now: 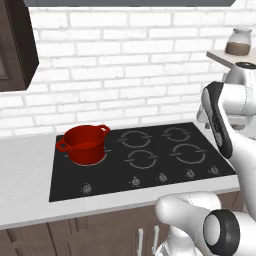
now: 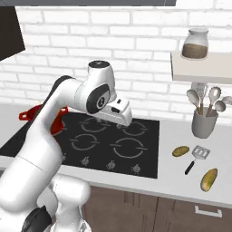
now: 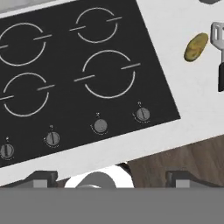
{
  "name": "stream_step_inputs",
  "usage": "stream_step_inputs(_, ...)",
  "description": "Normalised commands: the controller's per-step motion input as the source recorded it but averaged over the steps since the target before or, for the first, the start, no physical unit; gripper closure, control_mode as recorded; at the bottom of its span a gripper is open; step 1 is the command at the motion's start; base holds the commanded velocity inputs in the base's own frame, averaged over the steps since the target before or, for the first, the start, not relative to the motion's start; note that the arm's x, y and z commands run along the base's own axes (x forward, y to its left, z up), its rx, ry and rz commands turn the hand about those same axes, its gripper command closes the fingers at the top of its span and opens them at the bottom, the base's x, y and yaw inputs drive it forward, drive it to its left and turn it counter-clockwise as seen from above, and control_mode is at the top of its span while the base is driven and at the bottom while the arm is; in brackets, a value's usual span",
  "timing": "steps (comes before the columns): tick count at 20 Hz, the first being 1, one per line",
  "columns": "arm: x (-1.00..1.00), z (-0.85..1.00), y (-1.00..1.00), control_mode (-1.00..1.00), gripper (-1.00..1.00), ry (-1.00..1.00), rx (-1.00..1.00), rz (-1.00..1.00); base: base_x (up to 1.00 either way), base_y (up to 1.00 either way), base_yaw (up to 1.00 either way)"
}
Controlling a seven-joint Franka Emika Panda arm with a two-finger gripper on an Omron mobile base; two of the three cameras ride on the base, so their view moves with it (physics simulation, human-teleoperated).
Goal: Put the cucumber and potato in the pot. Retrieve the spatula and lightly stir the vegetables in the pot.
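Observation:
The red pot (image 1: 84, 144) stands on the single left burner, its inside bare; in the right base view the arm hides most of the pot (image 2: 28, 113). On the counter right of the cooktop lie the potato (image 2: 180, 151), the spatula (image 2: 195, 158) and the yellow-green cucumber (image 2: 209, 179). In the hand view the potato (image 3: 195, 47) and the spatula (image 3: 218, 41) sit at the upper right. My gripper (image 2: 121, 122) hangs above the right half of the cooktop, pointing down. Its jaws (image 3: 111, 178) stand open, nothing between them.
The black cooktop (image 1: 150, 170) has a row of knobs (image 3: 100, 126) along its front. A grey utensil cup (image 2: 204, 122) with ladles stands behind the vegetables. Above it a shelf (image 2: 199, 72) carries a glass jar (image 2: 195, 44). A dark cabinet (image 1: 15, 45) hangs at the upper left.

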Motion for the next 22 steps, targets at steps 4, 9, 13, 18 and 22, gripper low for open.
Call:
stream_step_inputs(4,-0.27,-0.18,-1.00,-1.00,-1.00,0.09,0.02,-0.39,0.00,0.00,0.00)
stream_step_inputs(9,-0.37,-0.37,-1.00,-1.00,-1.00,0.04,0.00,-0.38,0.00,0.00,0.00)
stream_step_inputs(13,-0.33,-0.49,-1.00,-1.00,-1.00,0.03,-0.01,-0.33,0.00,0.00,0.00)
stream_step_inputs(18,-0.12,-0.64,-0.96,-1.00,-1.00,0.02,-0.06,-0.18,0.00,0.00,0.00)
stream_step_inputs(22,0.00,-0.61,-1.00,-1.00,-1.00,0.09,0.00,-0.13,0.00,0.00,0.00)
